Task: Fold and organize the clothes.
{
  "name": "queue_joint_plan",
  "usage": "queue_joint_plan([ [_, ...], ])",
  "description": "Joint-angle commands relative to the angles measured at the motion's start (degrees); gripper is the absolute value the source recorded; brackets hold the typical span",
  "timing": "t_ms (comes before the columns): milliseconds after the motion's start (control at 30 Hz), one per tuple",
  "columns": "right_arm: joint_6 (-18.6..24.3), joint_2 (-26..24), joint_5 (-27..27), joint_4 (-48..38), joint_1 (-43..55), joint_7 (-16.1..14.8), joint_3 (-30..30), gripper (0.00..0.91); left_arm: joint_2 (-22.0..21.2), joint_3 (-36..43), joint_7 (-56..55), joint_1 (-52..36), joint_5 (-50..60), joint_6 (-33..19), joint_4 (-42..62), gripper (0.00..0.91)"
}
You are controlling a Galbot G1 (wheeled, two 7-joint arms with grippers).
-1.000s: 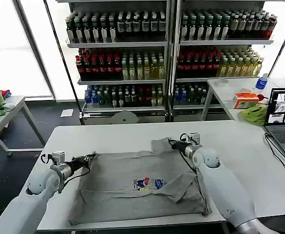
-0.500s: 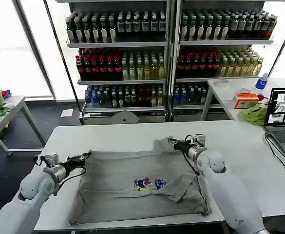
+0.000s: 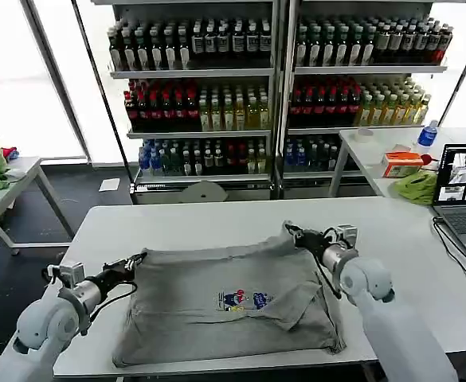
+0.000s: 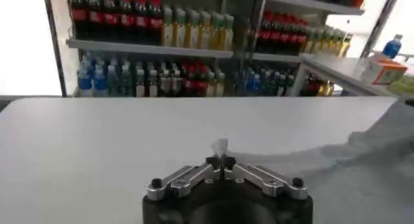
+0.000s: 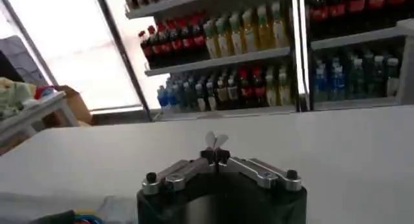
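Here the shirt (image 3: 229, 298), light grey with a small multicoloured chest print, lay spread across the white table (image 3: 392, 239), front up, its lower hem toward the table's near edge. Its right sleeve was folded inward over the body, just below and inboard of the right gripper. The left gripper (image 3: 139, 260) was clamped on the shirt's far left corner, and a pinch of grey cloth stood up between its closed fingertips (image 4: 213, 161) in the left wrist view. The right gripper (image 3: 294, 231) was likewise closed on the far right corner, with a small tuft of fabric showing above its fingertips (image 5: 216, 155) in the right wrist view. The far edge of the shirt ran fairly straight between the two grippers, slightly raised at each pinched corner.

Beyond both grippers stood shelves (image 3: 272, 72) stocked with bottled drinks. To the right arm's outer side sat a laptop (image 3: 464, 195) and a green cloth (image 3: 417, 187) on a second table.
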Motion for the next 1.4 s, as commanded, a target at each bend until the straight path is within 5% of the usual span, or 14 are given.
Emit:
queue_joint_plan([
  [33, 0.0, -4.5, 4.5, 16.9, -15.8, 2.5, 8.9, 0.0, 0.4, -7.9, -3.2, 11.8, -1.7, 0.7, -12.9, 0.03],
  [667, 0.8, -3.9, 4.6, 28.8, -40.2, 4.4, 17.6, 0.0, -3.2, -15.8, -3.4, 30.1, 2.9, 0.7, -22.1, 0.03],
  [767, 1.3, -3.8, 0.9, 28.6, -42.0, 4.0, 16.6, 0.0, -3.8, -14.3, -3.4, 33.2, 4.6, 0.6, -22.6, 0.03],
  [833, 1.5, -3.4, -0.5, 27.4, -42.2, 4.2, 15.7, 0.0, -4.8, -12.6, -3.4, 35.3, 6.3, 0.6, -22.6, 0.625],
  [867, 1.5, -3.2, -0.7, 27.2, -42.3, 4.4, 15.5, 0.635, -5.2, -12.2, -3.5, 35.7, 6.7, 0.5, -22.6, 0.907],
  [900, 1.6, -2.7, -2.3, 27.0, -42.3, 4.3, 15.4, 0.907, -6.3, -11.5, -3.5, 36.6, 7.0, 0.5, -23.1, 0.907],
  [1200, 5.8, -3.0, -3.4, 28.8, -42.1, 3.6, 18.7, 0.907, -5.8, -13.4, -3.5, 38.3, 10.4, 0.5, -23.0, 0.907],
  [1400, 18.6, -2.8, -8.3, 27.4, -40.8, -0.4, 21.9, 0.907, -6.0, -16.9, -4.2, 35.2, 10.0, -1.0, -24.0, 0.907],
])
